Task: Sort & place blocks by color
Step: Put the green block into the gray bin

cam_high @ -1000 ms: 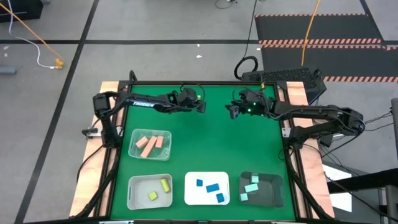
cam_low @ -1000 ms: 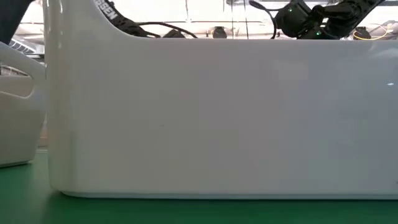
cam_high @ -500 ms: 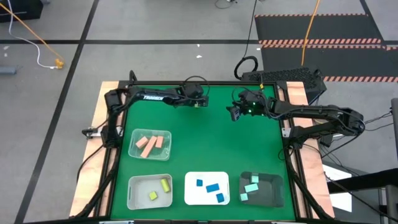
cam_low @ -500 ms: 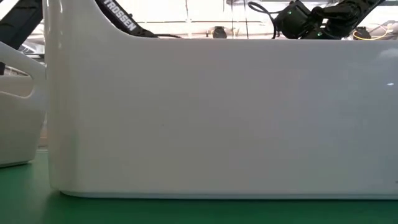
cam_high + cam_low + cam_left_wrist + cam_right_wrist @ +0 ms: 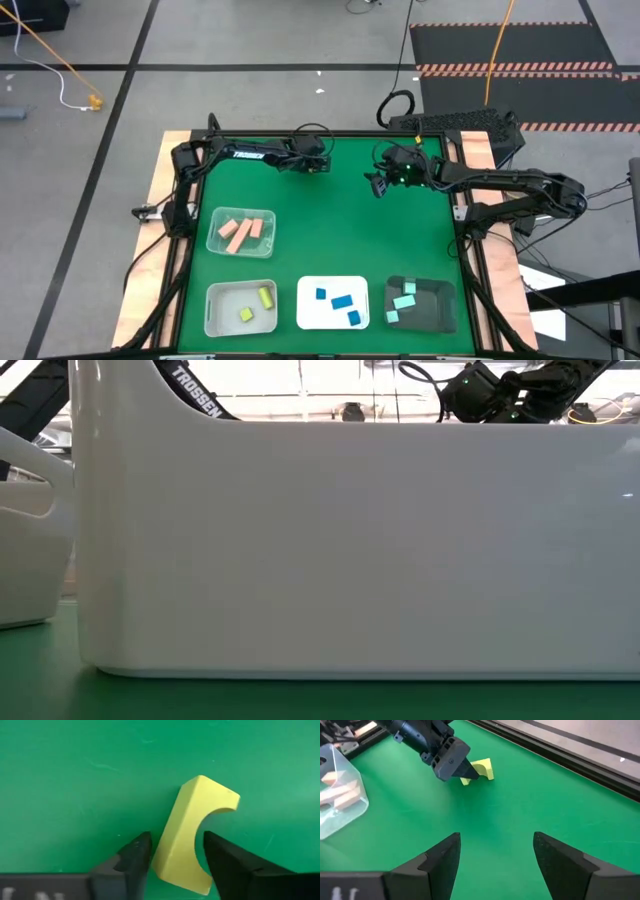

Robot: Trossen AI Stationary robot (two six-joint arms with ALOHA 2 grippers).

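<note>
A yellow-green arch-shaped block (image 5: pixel 187 837) lies on the green mat near the table's far edge; the right wrist view shows the same block (image 5: pixel 482 769). My left gripper (image 5: pixel 175 857) stands over it, open, one finger on each side of its near end. My right gripper (image 5: pixel 495 865) hovers open at the far right (image 5: pixel 375 184), touching nothing. Sorted blocks lie in trays along the near edge: pink blocks (image 5: pixel 241 232), yellow-green blocks (image 5: pixel 265 297), blue blocks (image 5: pixel 341 302), mint blocks (image 5: pixel 403 301). My left gripper comes at the yellow-green block from above, its fingers (image 5: pixel 135 857) close beside the block's near end (image 5: pixel 175 870), across its width. I cannot tell whether they touch it. The block lies flat on the mat.
A clear tray (image 5: pixel 218 243) (image 5: pixel 212 318), a grey tray, a white tray (image 5: pixel 306 318) and a dark tray (image 5: pixel 441 316) sit along the near half. The white tray's wall (image 5: pixel 340 550) fills the low view. Bare green mat (image 5: pixel 350 230) spreads across the middle.
My left arm has stretched toward the table's far edge and come down, bringing its gripper over the yellow-green block. The trays and their blocks have stayed put.
</note>
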